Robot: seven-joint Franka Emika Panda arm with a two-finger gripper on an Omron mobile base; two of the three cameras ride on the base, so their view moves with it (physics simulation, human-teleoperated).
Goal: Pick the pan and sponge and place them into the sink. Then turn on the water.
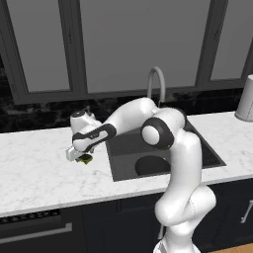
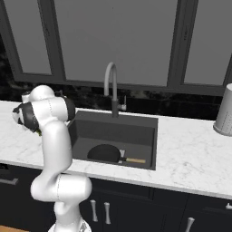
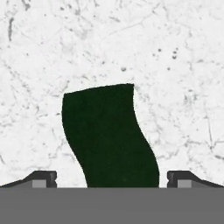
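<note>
Flat, even rendered light across all three views — no glare, no hot spots on the white marble surface (image 1: 34, 168). The sink (image 2: 136, 131) reads dim and uniform, its shadows faint. A soft dark patch sits under the tool (image 1: 81, 157). Edges look slightly soft and pixelated — no lens bending at the borders. In the hand view, the sponge (image 3: 109, 135) is near-black, textureless.

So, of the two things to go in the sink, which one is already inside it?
The pan: it lies on the sink bottom. The sponge is on the counter left of the sink, between the open fingers.
</note>
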